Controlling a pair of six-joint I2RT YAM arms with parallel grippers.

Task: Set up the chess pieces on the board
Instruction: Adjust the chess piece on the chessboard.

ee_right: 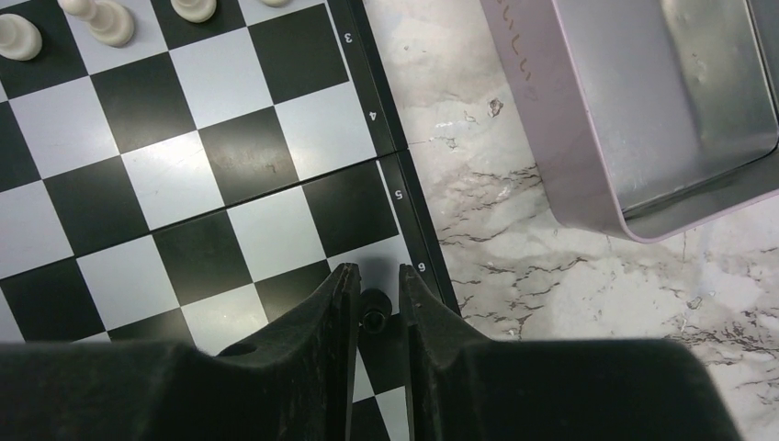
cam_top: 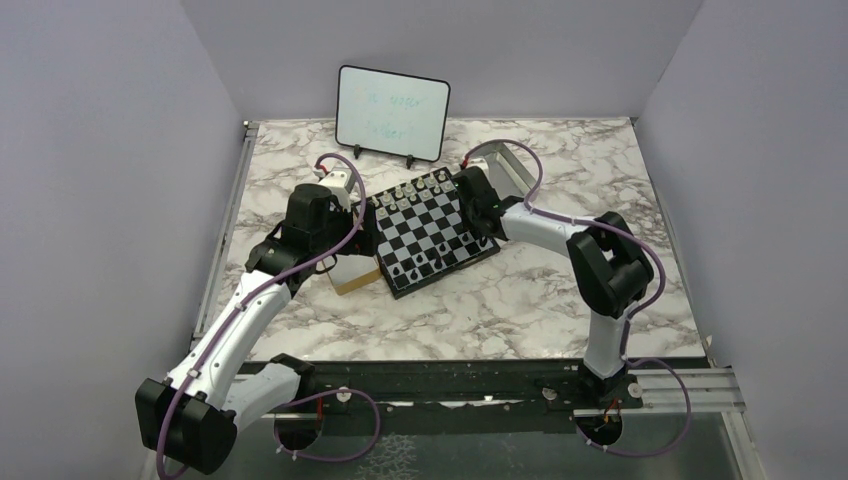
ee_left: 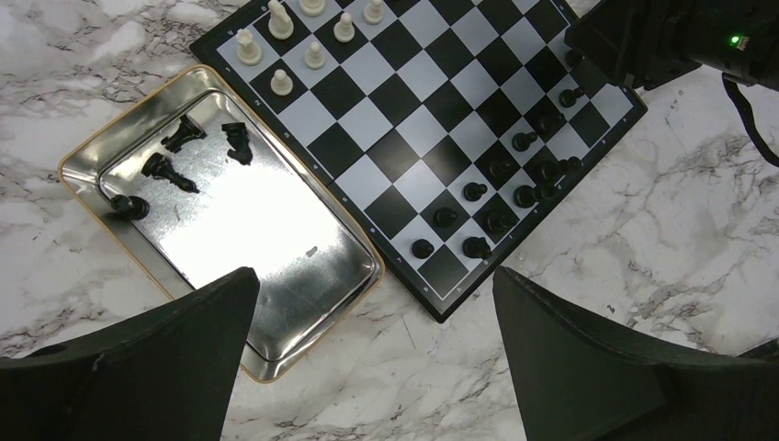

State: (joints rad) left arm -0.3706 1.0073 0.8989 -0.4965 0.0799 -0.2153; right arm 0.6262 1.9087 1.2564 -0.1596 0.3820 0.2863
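The board (cam_top: 425,225) lies mid-table, turned at an angle. Several black chess pieces (ee_left: 501,170) stand on its near rows, and several more (ee_left: 184,135) lie in the metal tray (ee_left: 266,239) beside it. My right gripper (ee_right: 375,276) is over the board's right edge (ee_right: 174,184) by the mark 6. Its jaws are close around one small black piece (ee_right: 374,308). In the top view it (cam_top: 478,222) sits over that edge. My left gripper (ee_left: 372,276) is wide open and empty, above the marble between the tray's corner and the board's corner (ee_left: 395,124).
Pale white pieces (ee_left: 280,46) stand on the board's far rows. An open pinkish-grey metal tin (ee_right: 588,138) lies on the marble right of the board. A small whiteboard (cam_top: 392,112) stands at the back. Grey walls close in the table on both sides.
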